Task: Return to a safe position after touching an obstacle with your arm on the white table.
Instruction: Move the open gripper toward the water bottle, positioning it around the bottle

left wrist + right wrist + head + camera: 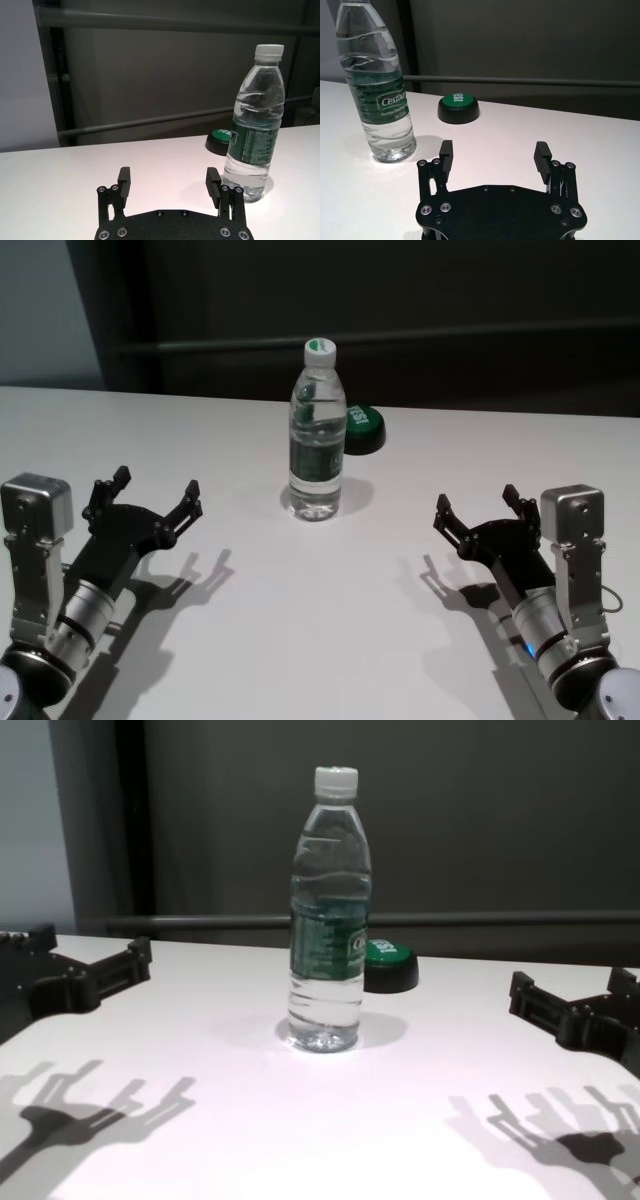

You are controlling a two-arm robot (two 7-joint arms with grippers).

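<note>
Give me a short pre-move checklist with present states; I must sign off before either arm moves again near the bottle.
1. Water bottle upright on the white table: ok.
2. Left gripper apart from the bottle, fingers open and empty: ok.
3. Right gripper apart from the bottle, fingers open and empty: ok.
4. Green-topped button behind and beside the bottle, out of both grippers' reach for now: ok.
5. Gap between bottle and button: they look apart in the right wrist view, but cannot tell for certain.
6. Whether an arm has already touched the bottle: cannot tell.
</note>
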